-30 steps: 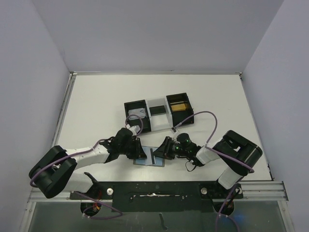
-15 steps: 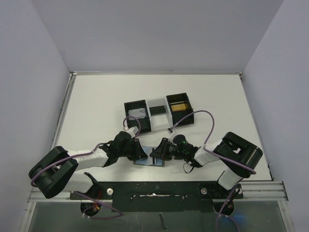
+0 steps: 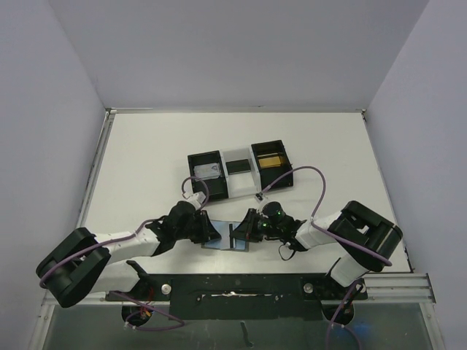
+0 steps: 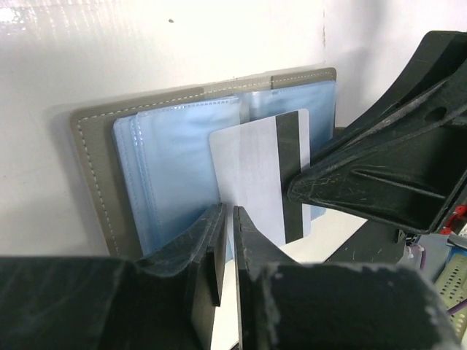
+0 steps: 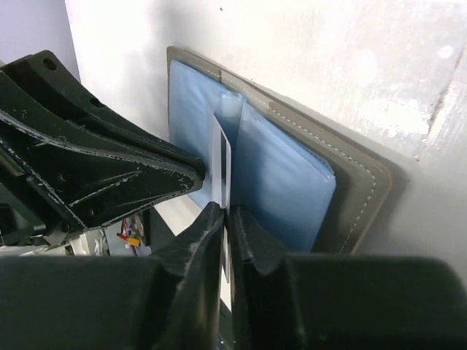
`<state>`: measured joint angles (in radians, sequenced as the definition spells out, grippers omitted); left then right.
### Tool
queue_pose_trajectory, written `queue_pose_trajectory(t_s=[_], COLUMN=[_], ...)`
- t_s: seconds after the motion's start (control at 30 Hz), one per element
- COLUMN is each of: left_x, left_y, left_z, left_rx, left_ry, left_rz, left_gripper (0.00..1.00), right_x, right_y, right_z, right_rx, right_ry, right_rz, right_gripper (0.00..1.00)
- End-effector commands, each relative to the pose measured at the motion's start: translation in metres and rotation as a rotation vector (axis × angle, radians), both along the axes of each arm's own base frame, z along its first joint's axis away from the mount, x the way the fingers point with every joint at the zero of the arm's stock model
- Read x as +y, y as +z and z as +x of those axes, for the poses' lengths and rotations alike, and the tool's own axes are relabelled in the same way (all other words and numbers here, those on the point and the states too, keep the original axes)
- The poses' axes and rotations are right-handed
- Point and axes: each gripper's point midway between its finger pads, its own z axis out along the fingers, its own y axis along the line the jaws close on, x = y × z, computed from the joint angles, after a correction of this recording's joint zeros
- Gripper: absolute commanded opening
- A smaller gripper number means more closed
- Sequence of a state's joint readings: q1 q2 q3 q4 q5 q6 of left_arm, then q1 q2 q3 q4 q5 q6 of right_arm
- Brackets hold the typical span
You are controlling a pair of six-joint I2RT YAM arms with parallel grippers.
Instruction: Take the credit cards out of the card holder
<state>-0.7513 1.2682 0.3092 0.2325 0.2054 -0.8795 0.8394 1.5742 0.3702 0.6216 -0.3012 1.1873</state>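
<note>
The card holder (image 3: pixel 221 241) lies open near the table's front edge, a grey bifold (image 4: pixel 91 175) with blue plastic sleeves (image 5: pixel 281 171). A white credit card (image 4: pixel 252 175) with a black stripe stands up out of its middle fold; it shows edge-on (image 5: pixel 223 157) in the right wrist view. My right gripper (image 5: pixel 226 213) is shut on that card's edge, coming in from the right (image 3: pixel 243 227). My left gripper (image 4: pixel 228 217) is at the holder's middle fold, jaws nearly together, apparently pinching a blue sleeve. The two grippers' tips almost touch.
A black-and-white three-compartment tray (image 3: pixel 191 165) stands just behind the holder. It has a gold card (image 3: pixel 270 160) in its right bay and a pale card (image 3: pixel 206 172) in its left. Purple cables (image 3: pixel 306 175) loop over both arms.
My right gripper's jaws have closed onto the white card. Both wrists have shifted slightly over the holder, the left forearm dropping a little toward the front edge.
</note>
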Motion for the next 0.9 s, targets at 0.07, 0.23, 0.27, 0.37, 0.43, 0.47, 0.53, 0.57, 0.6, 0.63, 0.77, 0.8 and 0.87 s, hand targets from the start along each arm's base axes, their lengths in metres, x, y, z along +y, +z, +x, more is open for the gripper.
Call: queue_pose_trajectory(t_s=[0.07, 0.23, 0.27, 0.37, 0.43, 0.47, 0.53, 0.57, 0.6, 0.63, 0.77, 0.8, 0.87], left_x=[0.019, 0.016, 0.016, 0.024, 0.030, 0.032, 0.034, 0.034, 0.032, 0.030, 0.024, 0.025, 0.028], left_y=[-0.012, 0.002, 0.007, 0.010, 0.012, 0.011, 0.006, 0.003, 0.001, -0.001, -0.008, -0.009, -0.006], left_z=[-0.004, 0.002, 0.004, 0.009, 0.013, 0.015, 0.015, 0.015, 0.014, 0.012, 0.007, 0.006, 0.009], left_rx=[-0.011, -0.055, -0.075, -0.103, -0.124, -0.136, -0.145, -0.144, -0.143, -0.141, -0.100, -0.098, -0.112], left_ry=[0.022, 0.029, 0.036, 0.064, 0.087, 0.098, 0.103, 0.098, 0.090, 0.078, 0.056, 0.060, 0.075], left_rz=[0.080, 0.047, 0.041, 0.074, 0.100, 0.108, 0.109, 0.109, 0.103, 0.091, 0.076, 0.082, 0.090], left_gripper=[0.12, 0.25, 0.29, 0.40, 0.45, 0.46, 0.48, 0.49, 0.49, 0.48, 0.46, 0.46, 0.47], right_x=[0.009, 0.003, 0.001, -0.004, -0.007, -0.009, -0.011, -0.012, -0.013, -0.013, -0.015, -0.016, -0.015], right_y=[0.018, 0.013, 0.012, 0.007, 0.001, -0.002, -0.009, -0.012, -0.015, -0.016, -0.020, -0.020, -0.020], right_z=[0.003, 0.007, 0.008, 0.008, 0.006, 0.005, 0.001, 0.000, -0.001, -0.002, -0.001, -0.001, 0.000], right_rx=[-0.013, -0.021, -0.021, -0.011, 0.002, 0.012, 0.034, 0.043, 0.051, 0.054, 0.056, 0.057, 0.057], right_ry=[0.000, -0.009, -0.012, -0.024, -0.033, -0.038, -0.042, -0.041, -0.038, -0.033, -0.036, -0.037, -0.037], right_rz=[0.054, -0.031, -0.042, -0.065, -0.080, -0.084, -0.089, -0.097, -0.107, -0.114, -0.141, -0.146, -0.151], right_gripper=[0.01, 0.00, 0.00, 0.00, 0.00, 0.00, 0.00, 0.00, 0.00, 0.00, 0.00, 0.00, 0.00])
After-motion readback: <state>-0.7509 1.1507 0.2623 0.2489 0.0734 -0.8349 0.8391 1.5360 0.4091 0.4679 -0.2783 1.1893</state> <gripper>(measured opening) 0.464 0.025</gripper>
